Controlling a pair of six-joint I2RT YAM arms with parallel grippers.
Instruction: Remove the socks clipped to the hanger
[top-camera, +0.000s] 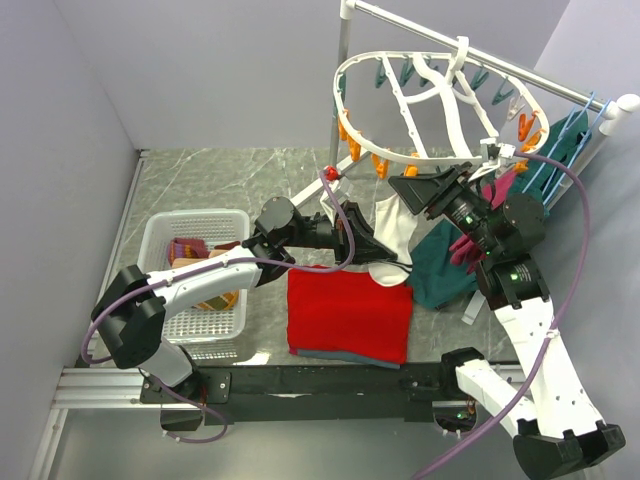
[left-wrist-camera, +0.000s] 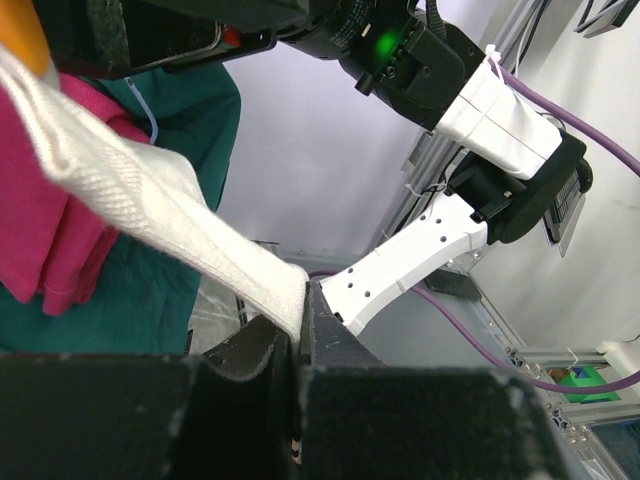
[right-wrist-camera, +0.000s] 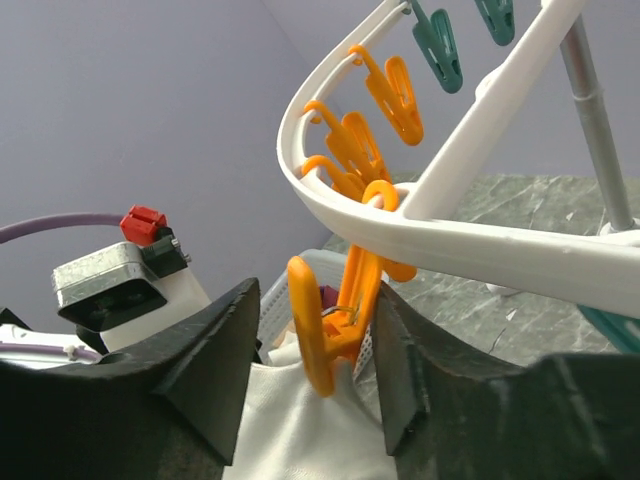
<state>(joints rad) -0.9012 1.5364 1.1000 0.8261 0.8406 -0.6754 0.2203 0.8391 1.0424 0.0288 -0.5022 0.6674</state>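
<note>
**Top view.** The hanger (top-camera: 400, 57) hangs from the rail at the back right. One whitish sock (top-camera: 393, 222) hangs off its near rim. The left gripper (top-camera: 380, 252) is at the sock's lower end, and the right gripper (top-camera: 418, 188) is up by the rim. Maroon socks (top-camera: 188, 248) lie in the basket (top-camera: 195, 214) on the table (top-camera: 230, 180).

**Left wrist.** The jaws are closed on the sock's lower end, and the cloth runs taut up and to the left.

**Right wrist.** An orange peg (right-wrist-camera: 322, 345) bites the sock's top edge and sits between the fingers (right-wrist-camera: 215, 350). The jaws are parted and straddle the peg. One finger touches it and the other is just apart.

**Step in hand: freeing this sock.**
- Best to squeeze the peg's handle end, not its biting end.
- Pull down gently and steadily with the left arm.
- Tugging before the peg opens would likely swing the frame.
</note>
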